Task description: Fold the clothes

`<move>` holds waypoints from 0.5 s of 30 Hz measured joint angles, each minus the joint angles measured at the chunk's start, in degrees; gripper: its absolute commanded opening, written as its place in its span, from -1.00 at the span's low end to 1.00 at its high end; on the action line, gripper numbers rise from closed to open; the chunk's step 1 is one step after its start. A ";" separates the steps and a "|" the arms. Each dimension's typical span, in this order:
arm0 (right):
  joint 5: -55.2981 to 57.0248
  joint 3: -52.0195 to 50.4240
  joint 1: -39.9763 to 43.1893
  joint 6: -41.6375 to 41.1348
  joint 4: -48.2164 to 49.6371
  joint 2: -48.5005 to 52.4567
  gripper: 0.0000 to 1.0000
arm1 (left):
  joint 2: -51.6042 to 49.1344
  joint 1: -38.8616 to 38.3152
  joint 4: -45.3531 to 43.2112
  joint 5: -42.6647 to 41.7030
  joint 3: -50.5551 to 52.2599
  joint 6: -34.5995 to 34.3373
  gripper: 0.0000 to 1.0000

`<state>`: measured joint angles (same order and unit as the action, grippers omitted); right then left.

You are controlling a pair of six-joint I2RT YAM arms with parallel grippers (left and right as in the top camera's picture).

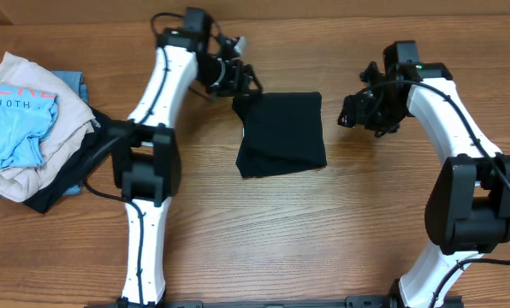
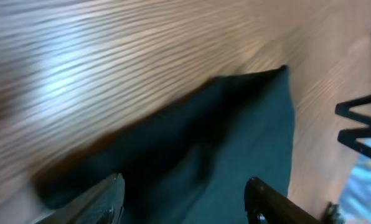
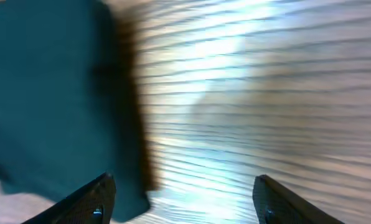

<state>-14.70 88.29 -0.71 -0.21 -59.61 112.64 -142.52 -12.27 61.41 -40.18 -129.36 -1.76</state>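
The plain black soft-fabric T-shirt [image 1: 282, 133] lies folded on the wooden surface [image 1: 323, 239], one corner beneath our open left end effector [image 2: 182, 198], an edge just beside the open right end effector [image 3: 182, 193]. Through the blur we see no cloth clinging to a finger [image 2: 108, 196].

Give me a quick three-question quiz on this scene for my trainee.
1. True or false: the black T-shirt lies fully spread out, sleeves showing.
2. The right gripper is: A) shut on the shirt; B) open, holding nothing; C) gripping the light blue shirt.
3. Fill in: the pile of other garments lies on the robot's ____ side.
Key: 1 false; 2 B; 3 left.
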 measured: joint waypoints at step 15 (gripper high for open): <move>2.97 0.00 2.23 0.07 -0.66 0.00 0.50 | 0.00 -4.46 1.86 12.22 0.00 0.42 -0.92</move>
<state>-11.73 88.29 1.52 -0.14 -60.27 112.64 -142.52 -16.73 63.26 -27.97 -129.36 -1.34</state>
